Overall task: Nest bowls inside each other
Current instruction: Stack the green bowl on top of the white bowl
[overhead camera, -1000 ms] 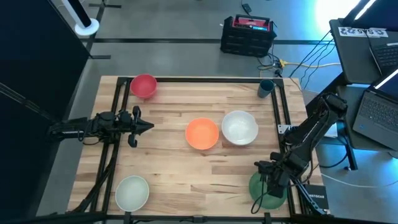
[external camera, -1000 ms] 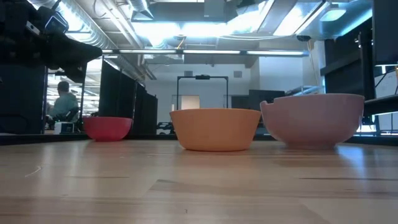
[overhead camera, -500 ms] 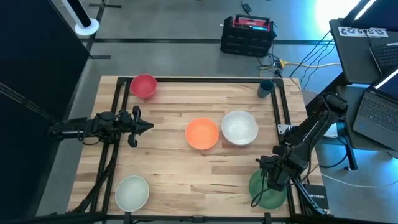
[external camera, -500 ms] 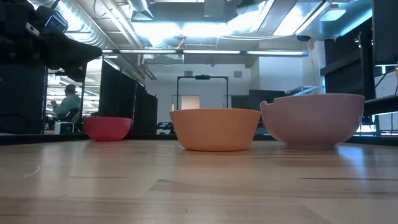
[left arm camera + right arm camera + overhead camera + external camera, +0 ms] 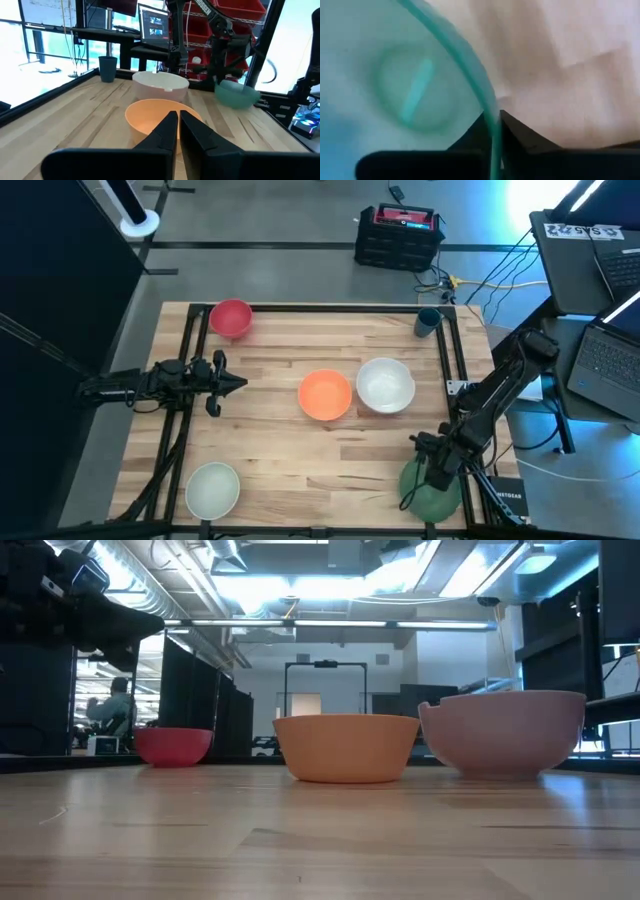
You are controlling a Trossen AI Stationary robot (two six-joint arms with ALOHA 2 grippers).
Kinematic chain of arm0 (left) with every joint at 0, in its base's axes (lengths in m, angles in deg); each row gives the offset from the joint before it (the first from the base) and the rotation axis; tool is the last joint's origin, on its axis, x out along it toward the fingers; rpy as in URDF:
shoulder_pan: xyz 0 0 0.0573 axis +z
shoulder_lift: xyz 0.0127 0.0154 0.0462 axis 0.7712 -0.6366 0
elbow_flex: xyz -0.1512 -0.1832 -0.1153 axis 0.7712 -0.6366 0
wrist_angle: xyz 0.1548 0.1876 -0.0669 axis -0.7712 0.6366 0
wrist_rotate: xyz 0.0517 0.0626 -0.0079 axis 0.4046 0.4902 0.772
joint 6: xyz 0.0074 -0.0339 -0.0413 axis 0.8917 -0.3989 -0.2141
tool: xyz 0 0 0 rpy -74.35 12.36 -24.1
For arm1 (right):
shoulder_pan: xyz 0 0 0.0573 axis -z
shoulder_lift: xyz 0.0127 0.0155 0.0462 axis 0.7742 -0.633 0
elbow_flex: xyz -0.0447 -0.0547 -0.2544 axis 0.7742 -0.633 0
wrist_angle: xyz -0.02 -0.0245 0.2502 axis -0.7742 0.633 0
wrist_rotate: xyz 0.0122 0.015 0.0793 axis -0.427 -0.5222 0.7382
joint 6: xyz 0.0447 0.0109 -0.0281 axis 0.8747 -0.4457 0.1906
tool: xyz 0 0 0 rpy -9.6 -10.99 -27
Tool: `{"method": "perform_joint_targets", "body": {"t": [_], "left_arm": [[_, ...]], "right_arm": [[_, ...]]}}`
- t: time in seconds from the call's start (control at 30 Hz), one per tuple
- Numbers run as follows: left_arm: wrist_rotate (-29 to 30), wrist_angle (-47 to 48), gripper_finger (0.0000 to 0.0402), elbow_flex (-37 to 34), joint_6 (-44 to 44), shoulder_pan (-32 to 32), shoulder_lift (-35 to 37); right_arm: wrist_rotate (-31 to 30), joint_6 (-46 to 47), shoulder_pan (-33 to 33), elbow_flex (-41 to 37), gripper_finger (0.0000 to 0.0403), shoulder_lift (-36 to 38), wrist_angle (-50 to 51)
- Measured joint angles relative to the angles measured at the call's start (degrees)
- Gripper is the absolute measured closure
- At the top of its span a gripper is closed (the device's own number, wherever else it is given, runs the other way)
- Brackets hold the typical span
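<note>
The dark green bowl (image 5: 434, 494) stands at the table's near right corner, and my right gripper (image 5: 425, 471) is shut on its rim from above. Out on the wood, each on its own base, are the orange bowl (image 5: 325, 395) and the white bowl (image 5: 385, 384) side by side in the middle, the red bowl (image 5: 231, 318) at the far left, and the pale mint bowl (image 5: 212, 488) at the near left. My left gripper (image 5: 240, 383) waits shut and level at the table's left side, pointing toward the orange bowl (image 5: 160, 117). My right gripper pinches the dark green bowl's thin rim (image 5: 492, 116) on the bowl's far left side, one finger inside the bowl and one outside. The fingers come from above, pointing steeply down. Whether the bowl's base is still on the table I cannot tell.
A small dark blue cup (image 5: 428, 321) stands at the far right corner. Black frame rails (image 5: 190, 350) run along the table's left, far and right sides. Bare wood lies between the middle bowls and the near edge. Laptops and cables sit off the table to the right.
My right gripper has sunk a little onto the dark green bowl's rim, rolled slightly, and shut on it. The bowl stays at the near right corner. A person in the room behind has shifted.
</note>
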Motion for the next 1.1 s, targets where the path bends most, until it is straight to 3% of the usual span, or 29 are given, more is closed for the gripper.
{"method": "perform_joint_targets", "body": {"t": [0.17, 0.33, 0.77, 0.93, 1.1], "left_arm": [[0.0, 0.0, 0.0402, 0.0, -0.1, 0.0, 0.0], [0.0, 0.0, 0.0402, 0.0, -1.9, 0.0, 0.0], [0.0, 0.0, 0.0402, 0.0, -2.6, 0.0, 0.0], [0.0, 0.0, 0.0402, 0.0, -2.6, 0.0, 0.0], [0.0, -0.1, 0.0402, 0.0, -3.0, 0.0, 0.0]], "right_arm": [[-9.3, -7.0, 9.6, 12.6, 0.0402, 1.2, 7.5], [-17.3, -22.1, 28.9, 23.6, 0.0402, 1.1, 21.6], [-7.7, -56.8, 77.2, 25.0, 0.0402, 5.5, 26.9], [0.4, -60.6, 84.4, 23.0, 0.0403, 3.2, 24.1], [7.8, -61.4, 85.3, 18.6, 0.0403, 0.9, 23.6]]}}
